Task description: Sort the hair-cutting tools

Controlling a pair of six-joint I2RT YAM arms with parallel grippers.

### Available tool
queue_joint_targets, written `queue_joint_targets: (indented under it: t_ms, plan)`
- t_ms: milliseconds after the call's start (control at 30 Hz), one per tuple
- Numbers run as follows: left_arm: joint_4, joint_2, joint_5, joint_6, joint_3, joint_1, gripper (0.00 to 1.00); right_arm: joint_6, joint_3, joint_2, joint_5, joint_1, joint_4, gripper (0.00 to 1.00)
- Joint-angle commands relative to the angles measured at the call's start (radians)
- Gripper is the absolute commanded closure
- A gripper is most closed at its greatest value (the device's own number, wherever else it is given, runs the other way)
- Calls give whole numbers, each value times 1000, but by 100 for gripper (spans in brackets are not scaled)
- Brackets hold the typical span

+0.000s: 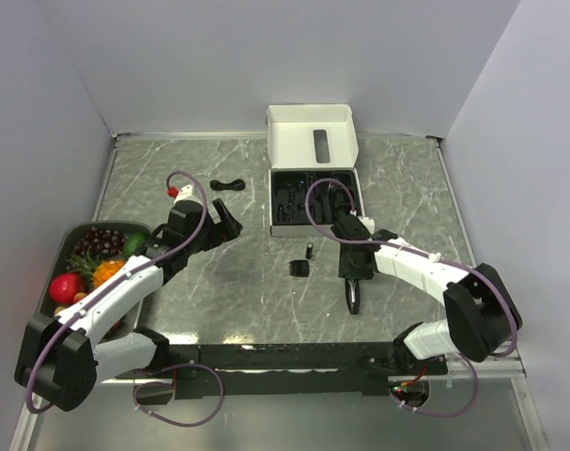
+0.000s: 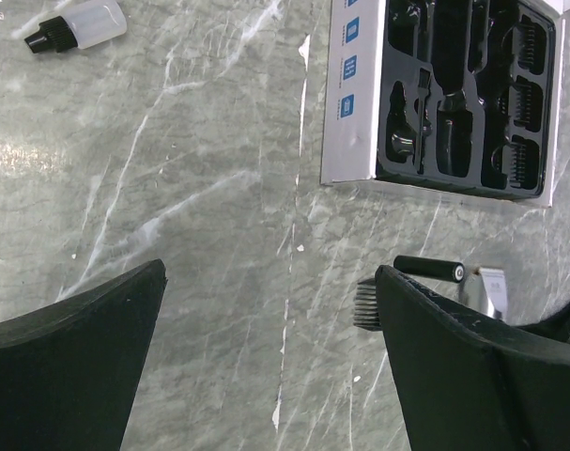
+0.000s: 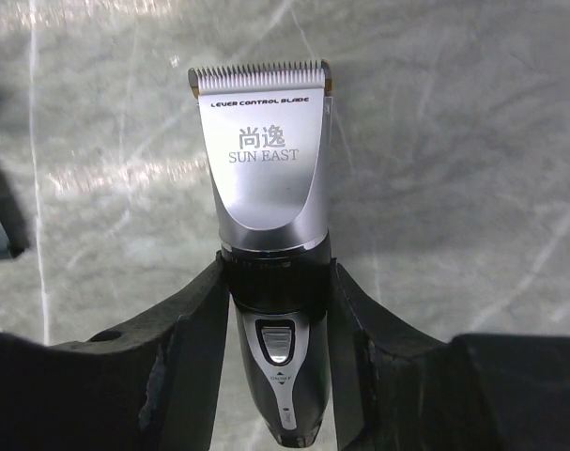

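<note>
The black-and-silver hair clipper [image 3: 270,188] lies on the marble table, blade end pointing away from the wrist. My right gripper [image 3: 277,268] is shut on its black waist, one finger pressed to each side. From above, the clipper [image 1: 356,299] pokes out below that gripper [image 1: 352,274]. A black comb guard [image 1: 300,269] and a tiny black cylinder [image 1: 309,250] lie left of it. The coiled cable [image 1: 226,184] rests at the back left. My left gripper [image 1: 230,221] hovers open over bare table, nothing between its fingers [image 2: 97,329]; the cylinder [image 2: 428,269] and guard [image 2: 364,307] show past its right finger.
An open white box [image 1: 313,132] with a black moulded insert [image 1: 308,202] stands at the back centre; the insert [image 2: 463,94] holds several attachments. A dark bowl of fruit [image 1: 97,263] sits at the left edge. A small white bottle [image 1: 177,191] lies near the cable.
</note>
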Motion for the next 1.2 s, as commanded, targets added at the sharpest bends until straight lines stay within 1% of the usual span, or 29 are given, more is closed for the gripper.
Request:
queue_joint_targets:
  t_ms: [0, 133, 200, 267, 300, 433, 467, 533, 633, 667, 700, 767, 900, 967, 1067, 1167]
  plan:
    - [12, -25, -18, -13, 20, -9, 1, -2, 129, -114, 56, 28, -123, 100]
    - [12, -43, -21, -12, 15, -15, 1, -23, 218, -176, 52, 35, -180, 100]
    - [13, -48, -21, -12, 13, -18, 0, -48, 276, -173, 67, 37, -183, 100]
    - [15, -49, -21, -12, 10, -20, 1, -71, 327, -132, 95, 29, -189, 100]
    - [13, -49, -22, -12, 12, -21, 1, -77, 382, -110, 102, 22, -187, 100]
    - [10, -48, -32, -12, 6, -31, 1, -149, 511, 26, 118, 2, -119, 100]
    - [9, -45, -38, -13, 4, -34, 1, -161, 577, 57, 98, -15, -117, 100]
    - [10, -46, -41, -12, -2, -41, 1, -204, 637, 143, 35, -66, -79, 100]
    - [27, -46, -35, -6, -13, -47, 1, -290, 744, 253, 6, -112, -30, 100]
    - [36, -46, -33, -7, -13, -49, 1, -309, 812, 284, -17, -121, -29, 100]
    - [36, -48, -33, -5, -16, -50, 1, -330, 835, 333, -28, -136, -20, 100]
    - [39, -46, -41, -2, -14, -54, 1, -393, 901, 378, -39, -150, -5, 100]
    - [47, -45, -41, -2, -19, -57, 1, -453, 998, 493, -121, -187, 1, 100]
    - [46, -41, -42, 1, -17, -58, 1, -491, 1030, 520, -143, -195, 15, 100]
    - [49, -32, -44, 1, -14, -60, 1, -494, 1088, 585, -183, -204, 1, 100]
    - [52, -25, -38, -1, -13, -61, 1, -478, 1110, 634, -171, -204, -3, 100]
